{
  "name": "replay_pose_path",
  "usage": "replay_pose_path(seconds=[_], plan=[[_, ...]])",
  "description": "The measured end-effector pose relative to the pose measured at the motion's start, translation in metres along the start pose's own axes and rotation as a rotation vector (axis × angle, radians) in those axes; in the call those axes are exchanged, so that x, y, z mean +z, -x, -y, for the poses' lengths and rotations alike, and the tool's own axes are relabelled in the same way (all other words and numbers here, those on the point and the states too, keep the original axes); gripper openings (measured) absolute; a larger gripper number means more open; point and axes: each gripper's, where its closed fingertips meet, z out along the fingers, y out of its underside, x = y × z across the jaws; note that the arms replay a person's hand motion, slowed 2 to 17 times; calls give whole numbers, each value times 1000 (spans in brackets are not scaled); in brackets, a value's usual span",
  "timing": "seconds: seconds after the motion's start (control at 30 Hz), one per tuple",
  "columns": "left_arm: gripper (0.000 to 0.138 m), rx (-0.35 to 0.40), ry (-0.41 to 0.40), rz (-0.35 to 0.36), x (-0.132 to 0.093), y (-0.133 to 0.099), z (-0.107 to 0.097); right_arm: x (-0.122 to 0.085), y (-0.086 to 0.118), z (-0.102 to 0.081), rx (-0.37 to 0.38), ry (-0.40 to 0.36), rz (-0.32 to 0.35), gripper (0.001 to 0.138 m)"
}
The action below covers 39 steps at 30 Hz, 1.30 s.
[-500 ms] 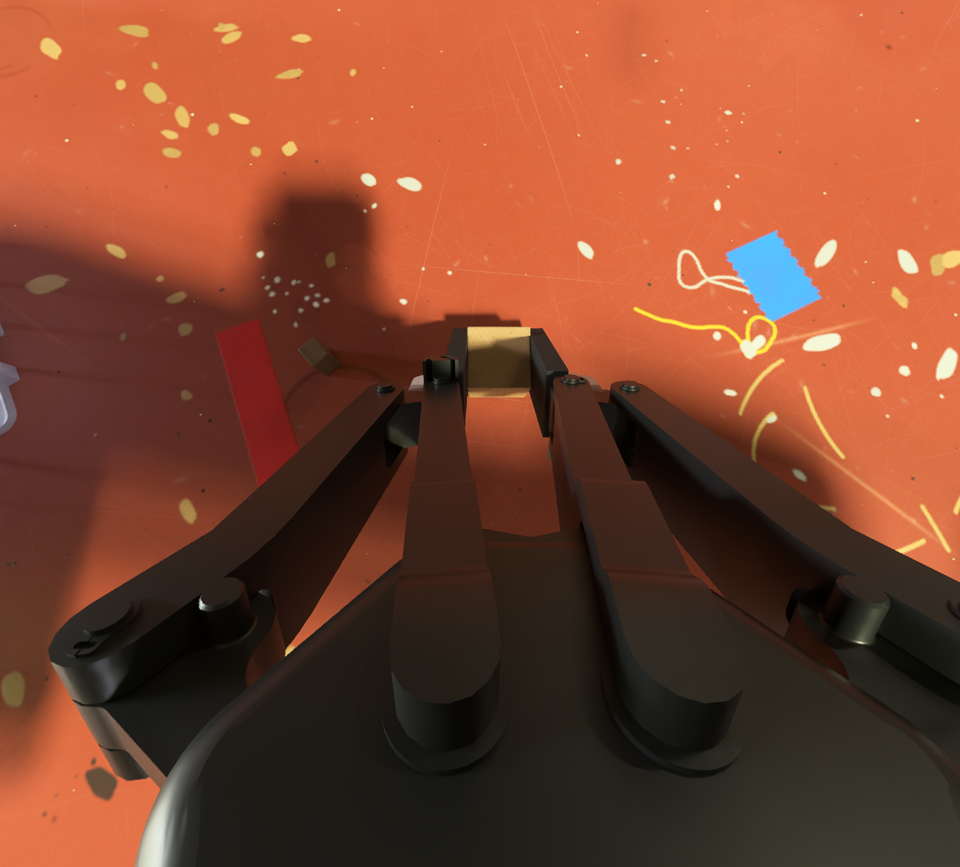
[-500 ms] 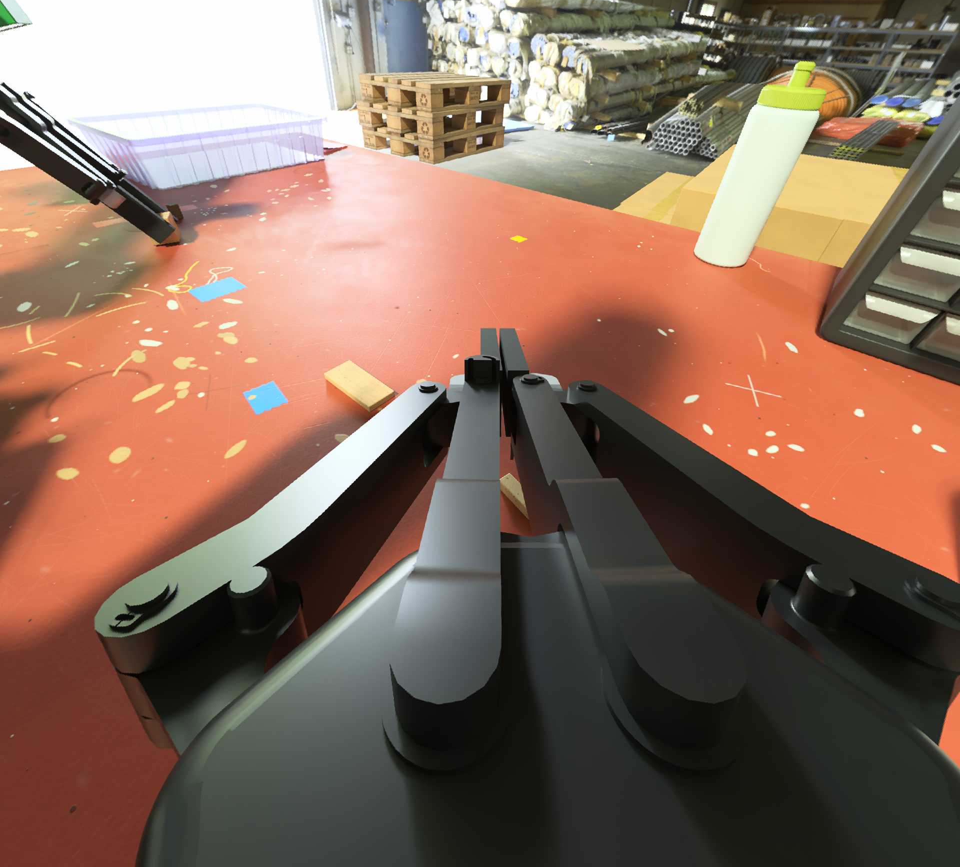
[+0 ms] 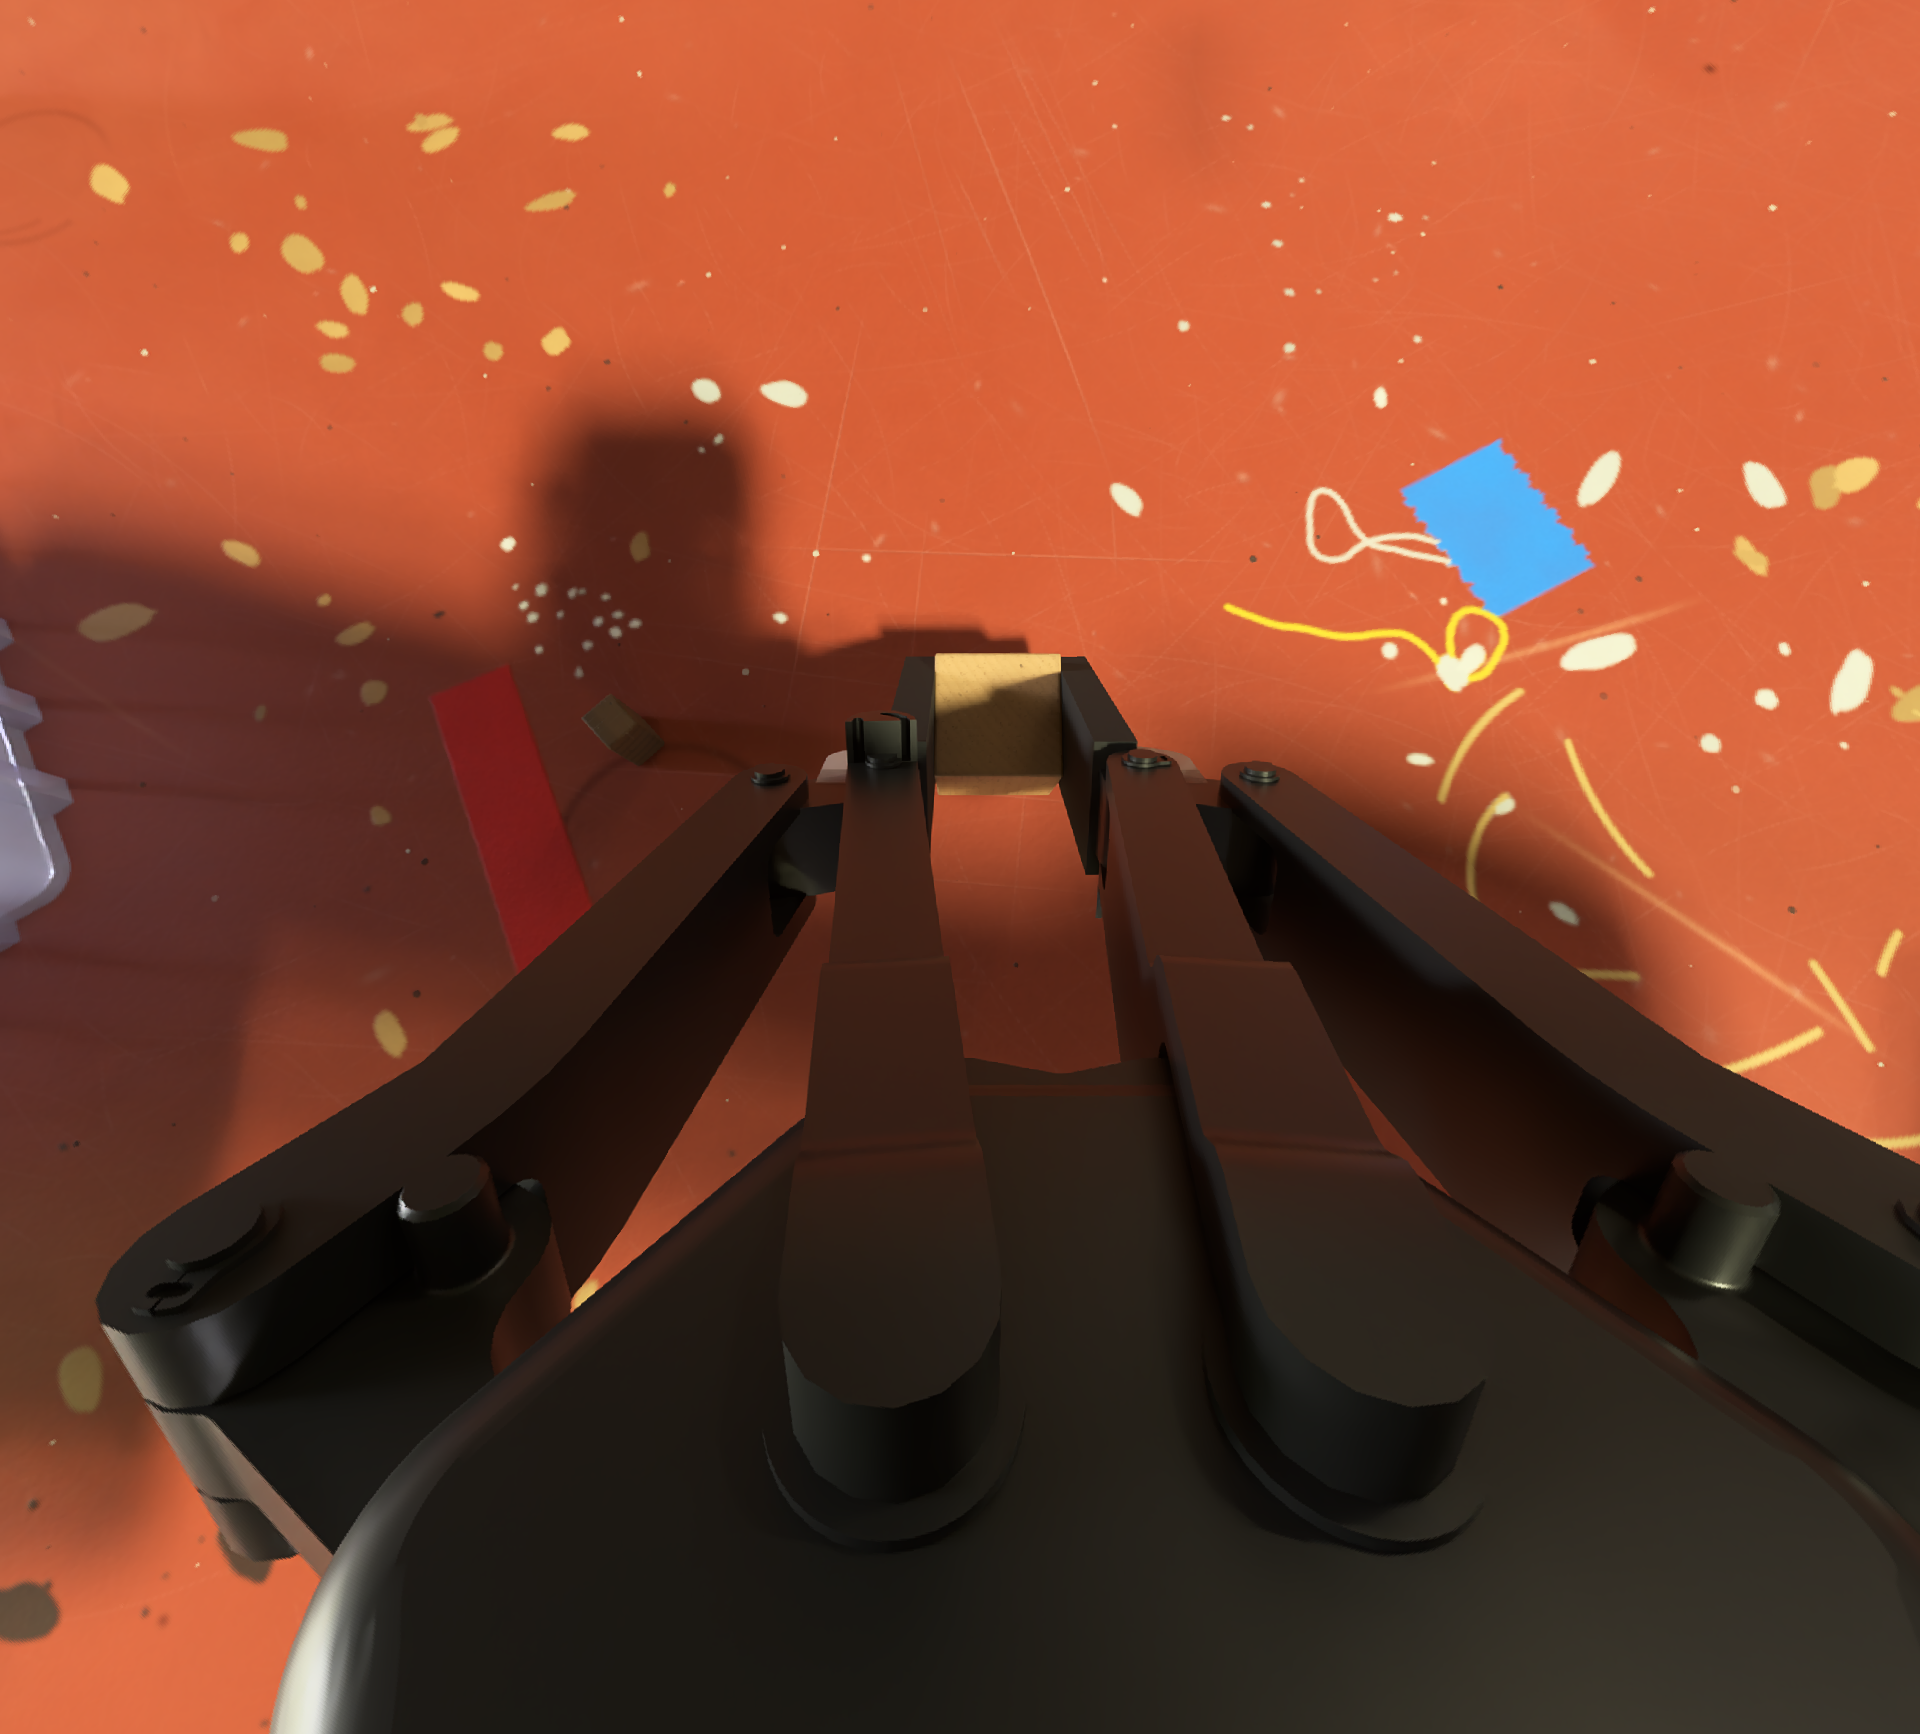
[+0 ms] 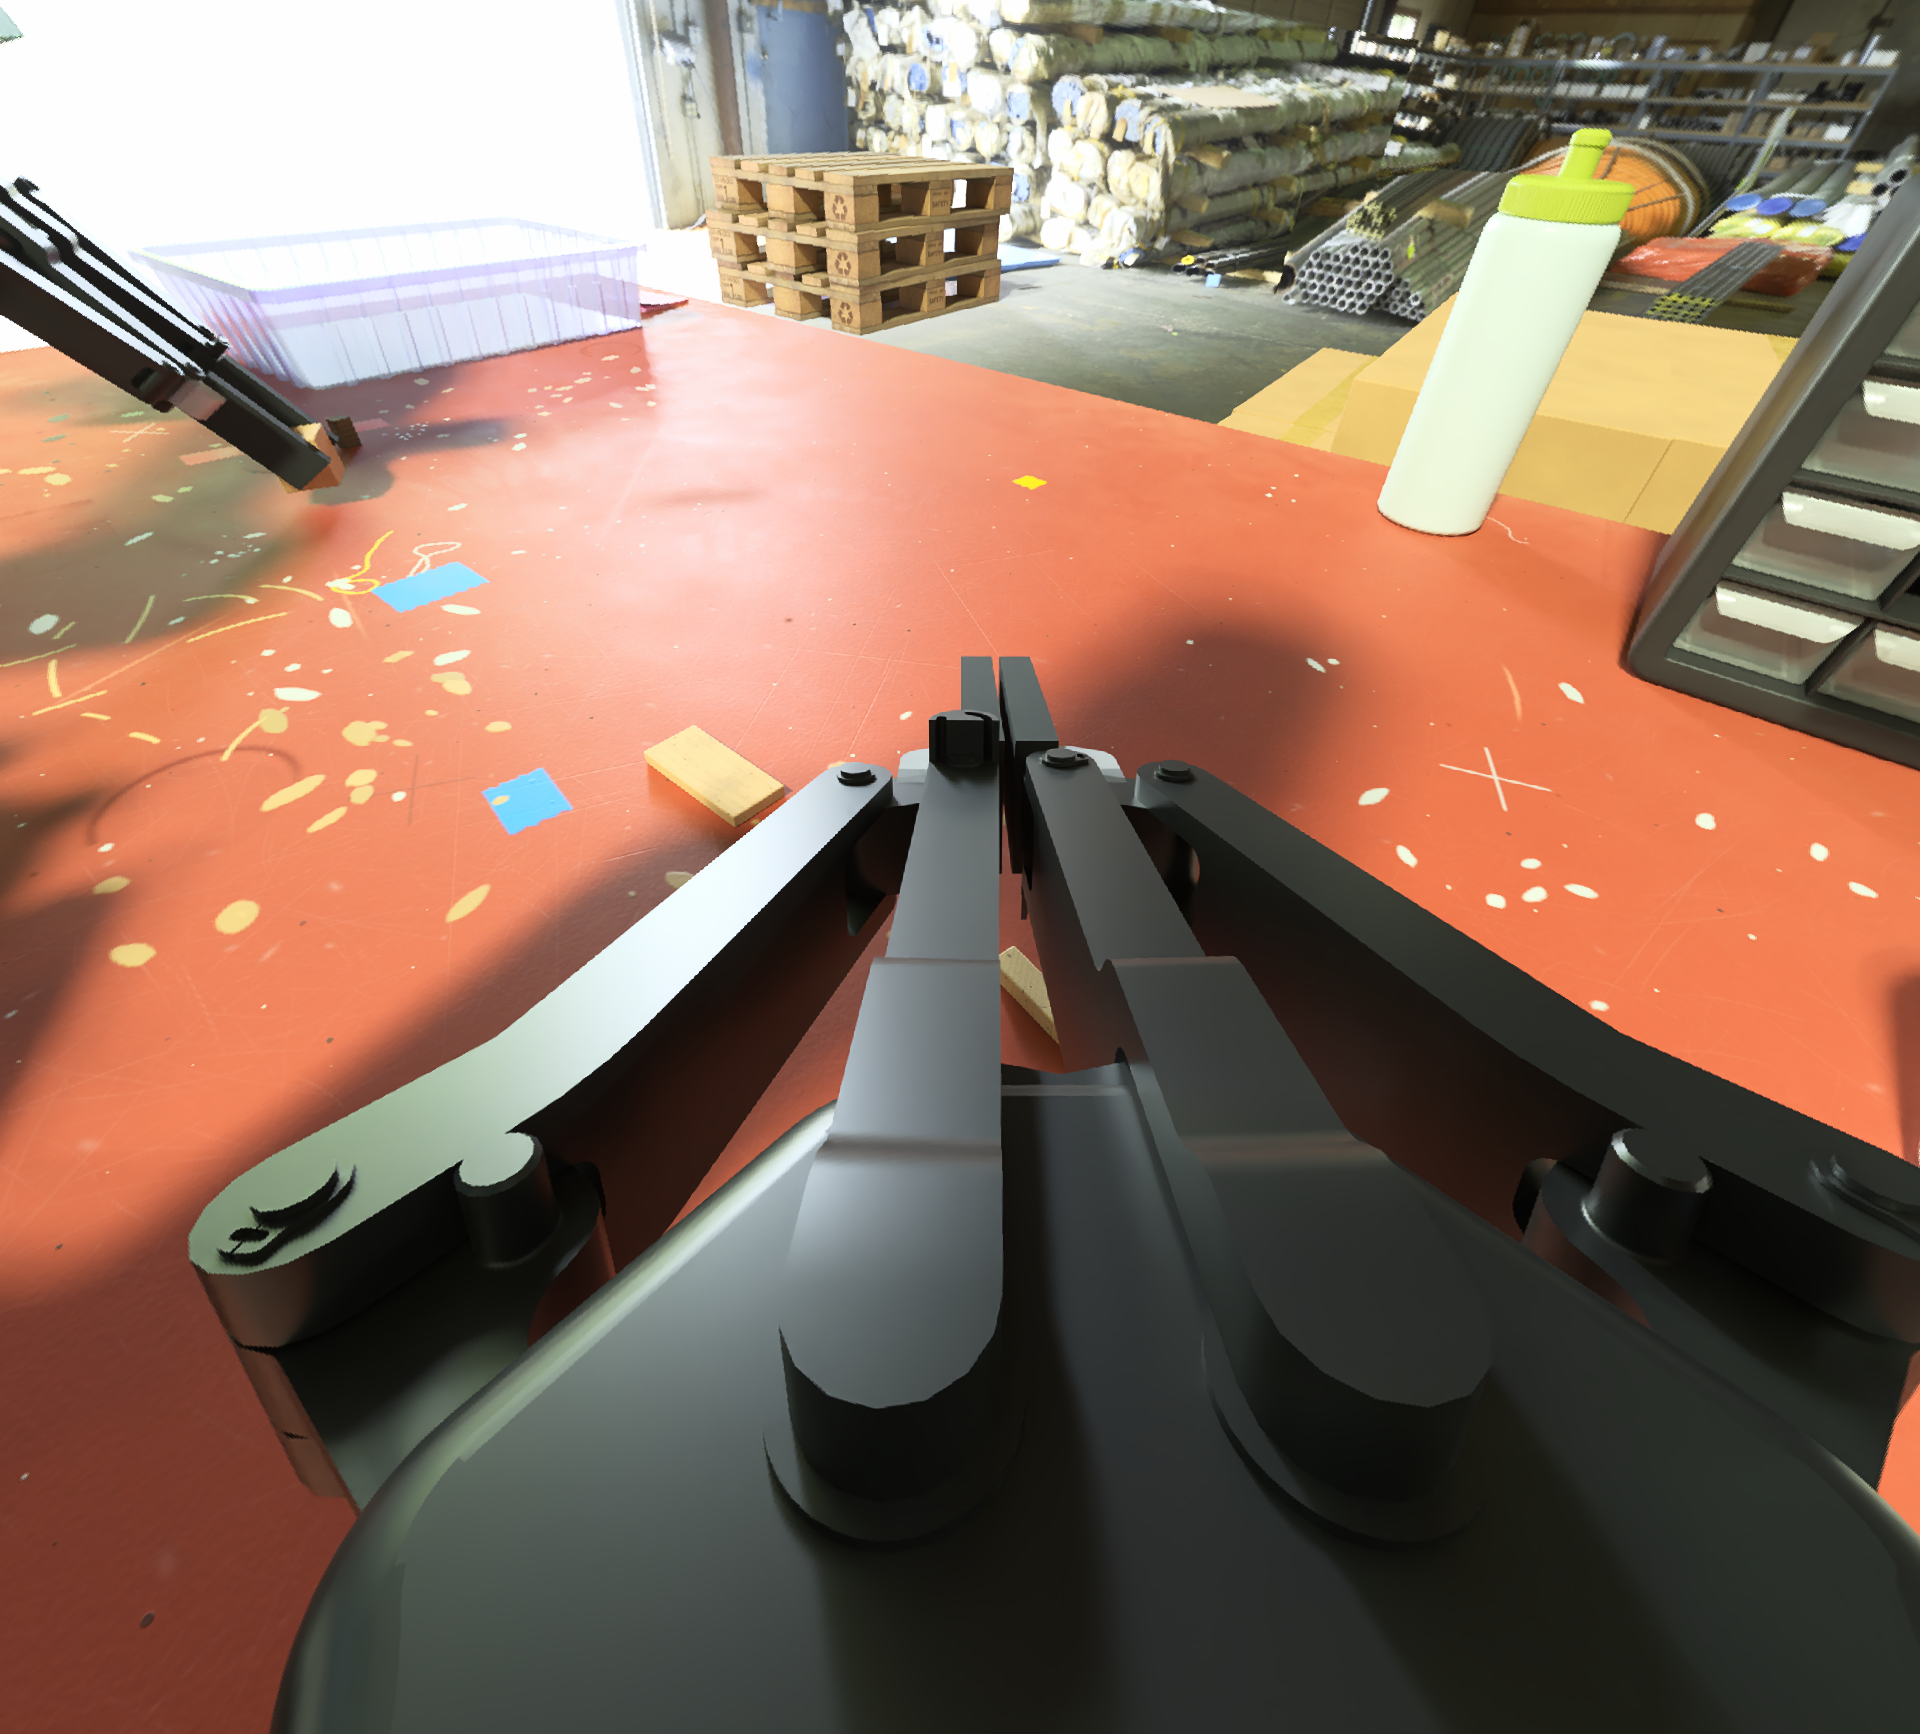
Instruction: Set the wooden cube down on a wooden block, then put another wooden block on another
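Note:
My left gripper [image 3: 995, 676] is shut on the light wooden cube [image 3: 995, 723] and holds it low over the orange table. In the right wrist view this gripper [image 4: 312, 469] and the cube [image 4: 324, 466] are at the far left. A small dark brown block [image 3: 623, 728] lies in shadow just left of the cube. My right gripper [image 4: 997, 687] is shut and empty above the table. A flat wooden block [image 4: 715, 772] lies just to its left. Another wooden block [image 4: 1029, 988] shows partly beneath its fingers.
A clear plastic bin [image 4: 395, 292] stands at the table's far edge, its corner also at the left edge of the left wrist view [image 3: 21, 811]. A white bottle [image 4: 1496, 354] and a grey drawer cabinet [image 4: 1818, 541] stand at the right. A red strip [image 3: 509, 811] and blue tape [image 3: 1496, 526] lie flat.
The left wrist view has shifted slightly over the table, with the cube still held. The right gripper has moved slightly.

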Motion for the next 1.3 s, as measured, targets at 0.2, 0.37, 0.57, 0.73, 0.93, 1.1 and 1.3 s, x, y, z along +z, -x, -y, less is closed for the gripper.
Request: replay_pose_path(seconds=[0.2,0.37,0.57,0.73,0.93,1.1,1.3], plan=[[30,35,-37,21,-15,-5,11,0,0,0,1,0,0,2],[30,84,-74,51,-33,-10,26,0,0,-1,3,2,2,2],[30,161,-131,68,-58,-25,53,1,1,-1,2,3,5,2],[30,240,-176,63,-76,-48,78,1,1,-1,2,3,8,2],[30,352,-214,31,-88,-84,107,1,2,0,-2,1,11,2],[30,450,-232,-14,-90,-119,127,0,2,1,-7,-3,11,2],[30,559,-243,-87,-83,-164,146,-2,2,3,-11,-11,7,2]])
